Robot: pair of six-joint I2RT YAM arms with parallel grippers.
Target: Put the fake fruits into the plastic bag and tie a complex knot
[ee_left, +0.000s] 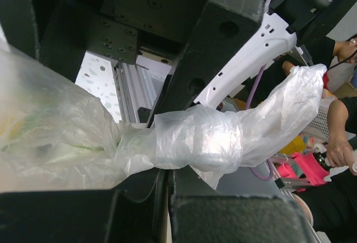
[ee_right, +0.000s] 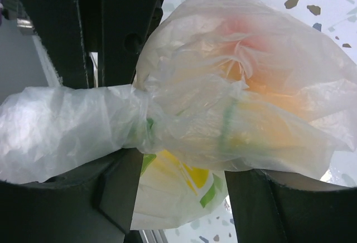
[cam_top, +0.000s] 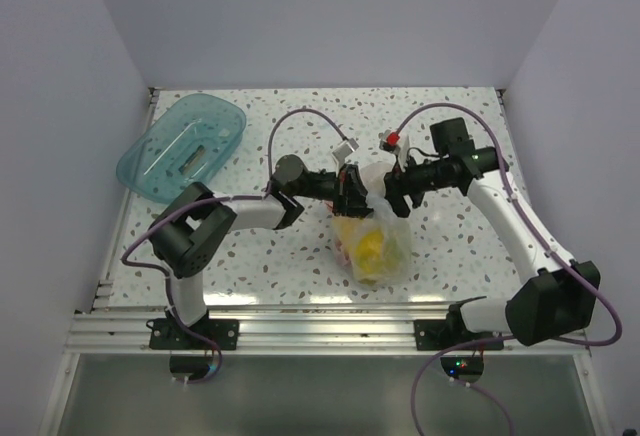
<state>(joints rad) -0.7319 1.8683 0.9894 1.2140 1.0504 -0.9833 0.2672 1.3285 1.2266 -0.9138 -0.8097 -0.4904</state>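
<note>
- Currently the fake fruits [cam_top: 368,249] sit inside the plastic bag [cam_top: 388,224], which lies on the desk [cam_top: 470,146] near centre, between the two arms. Yellow, orange and red show through the film.
- Loading step judged done. The teal tray [cam_top: 140,171] at far left is well apart from the bag.
- Bag mouth is gathered into a twisted tail [ee_left: 223,140], cinched tight at the neck [ee_right: 142,121].
- State of left pincer [cam_top: 352,192]: clenched on the twisted plastic at the bag's neck.
- State of right pincer [cam_top: 398,194]: jaws apart, one on either side of the gathered bag, just right of the left pincer. No clamp visible.
- Cannot tell whether the cinch is a true first knot or only a twist.
- Left to do, by my judgement: loop the tail and pull it through, more than once, to build the complex knot.
</note>
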